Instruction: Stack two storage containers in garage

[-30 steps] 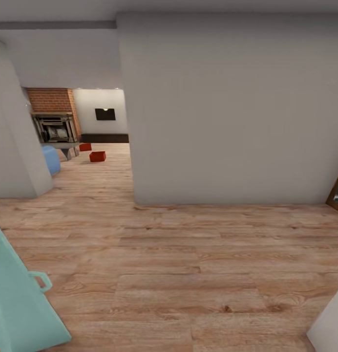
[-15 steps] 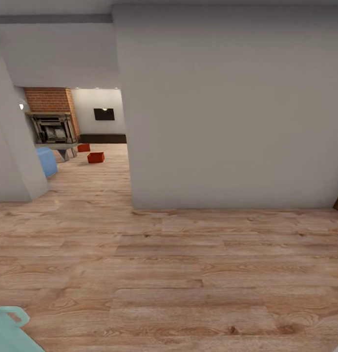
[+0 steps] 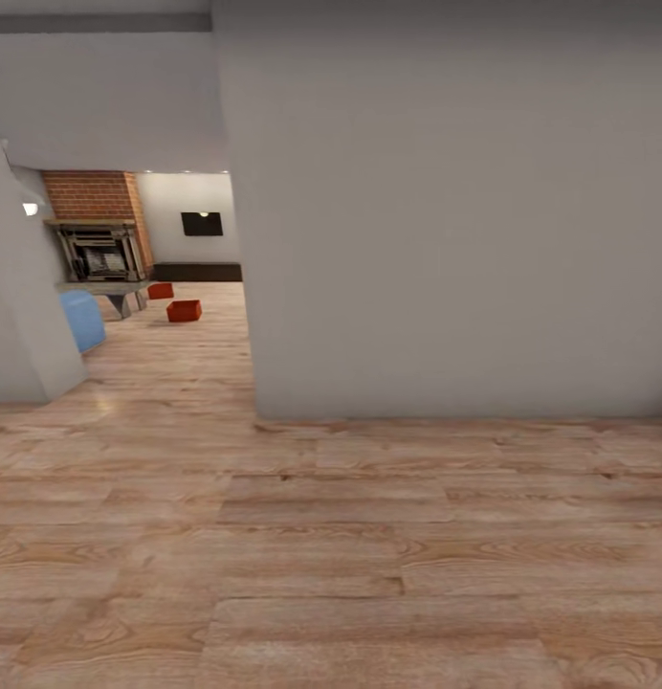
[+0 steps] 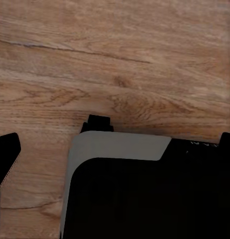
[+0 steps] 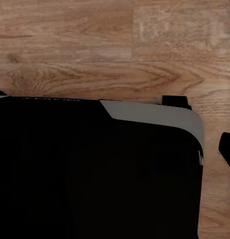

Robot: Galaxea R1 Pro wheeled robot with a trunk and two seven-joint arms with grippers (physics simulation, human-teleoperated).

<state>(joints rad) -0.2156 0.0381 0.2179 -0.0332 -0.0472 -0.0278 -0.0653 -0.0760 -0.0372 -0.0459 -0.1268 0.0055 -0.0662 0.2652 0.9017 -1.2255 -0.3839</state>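
Far off through the doorway, the two storage containers rest on the living room's light wood planks. One red-orange bin point(image 3: 184, 310) is nearer and the other point(image 3: 160, 290) lies by the brick fireplace point(image 3: 94, 196). Both wrist views look down at the plank floor and my dark base. In the left wrist view, the left gripper point(image 4: 117, 149) has its dark fingers point(image 4: 6, 157) wide apart at the frame's edges with nothing between them. The right gripper point(image 5: 112, 122) stands the same way, one finger point(image 5: 227, 149) showing at the edge.
A broad grey-white wall point(image 3: 446, 220) stands straight ahead, its corner edging the passage to the living room. Another wall point(image 3: 15, 325) narrows the passage on the left. A blue sofa end point(image 3: 80, 321) shows past the edge of that wall, well in front of the fireplace. Wood plank floor point(image 3: 331, 536) stretches in front of me.
The whole head view has shifted: the camera moved on, and the teal object at lower left and the white one at lower right slid out of frame. The bins have not moved.
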